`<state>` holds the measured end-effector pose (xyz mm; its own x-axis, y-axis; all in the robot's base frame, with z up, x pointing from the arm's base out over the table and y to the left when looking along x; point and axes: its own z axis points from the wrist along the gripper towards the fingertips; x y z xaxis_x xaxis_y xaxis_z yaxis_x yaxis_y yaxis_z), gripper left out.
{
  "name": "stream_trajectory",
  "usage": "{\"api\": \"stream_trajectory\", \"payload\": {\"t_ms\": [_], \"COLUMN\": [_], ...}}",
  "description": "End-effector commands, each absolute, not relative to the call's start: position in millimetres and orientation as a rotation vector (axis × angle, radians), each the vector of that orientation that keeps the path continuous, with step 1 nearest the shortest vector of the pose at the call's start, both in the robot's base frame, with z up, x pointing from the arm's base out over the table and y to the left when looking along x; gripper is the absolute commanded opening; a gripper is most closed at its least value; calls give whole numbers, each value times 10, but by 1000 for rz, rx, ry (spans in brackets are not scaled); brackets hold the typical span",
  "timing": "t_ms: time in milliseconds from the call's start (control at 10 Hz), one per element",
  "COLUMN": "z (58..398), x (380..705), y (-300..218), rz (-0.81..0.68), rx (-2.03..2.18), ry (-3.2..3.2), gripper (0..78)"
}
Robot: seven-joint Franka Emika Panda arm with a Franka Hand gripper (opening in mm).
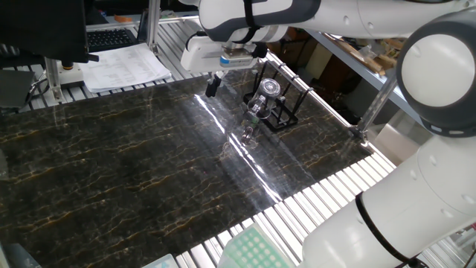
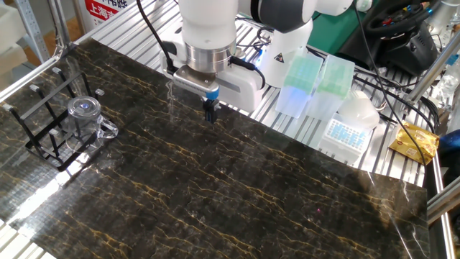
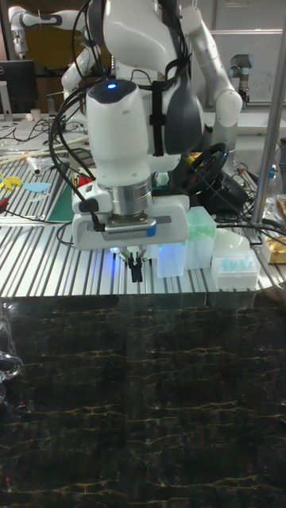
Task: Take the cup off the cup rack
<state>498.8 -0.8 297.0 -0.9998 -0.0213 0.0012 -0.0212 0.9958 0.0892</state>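
So the desk (image 2: 237,194) has this dark marble-look top with gold veins, pretty glossy, sitting on a ribbed metal frame. Off to the side of the pincer (image 2: 210,112), past the marble edge, there are two green-tinted pipette tip boxes (image 2: 315,85) lying next to each other, plus a white tip box with blue inserts (image 2: 346,133) just beyond them. Further out from the pincer, a crinkly gold foil packet (image 2: 416,141). In one fixed view, a stack of printed papers (image 1: 125,65) sits well away from it.
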Motion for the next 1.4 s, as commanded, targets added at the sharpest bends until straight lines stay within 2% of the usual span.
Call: {"api": "stream_trajectory", "payload": {"t_ms": [100,1400], "z": [2963,2943], "x": [4998,5017], "y": [-27,-29], "rz": [-127,-130], "rx": [24,22], "ry": [-3147,-3144], "gripper": [0,0]}}
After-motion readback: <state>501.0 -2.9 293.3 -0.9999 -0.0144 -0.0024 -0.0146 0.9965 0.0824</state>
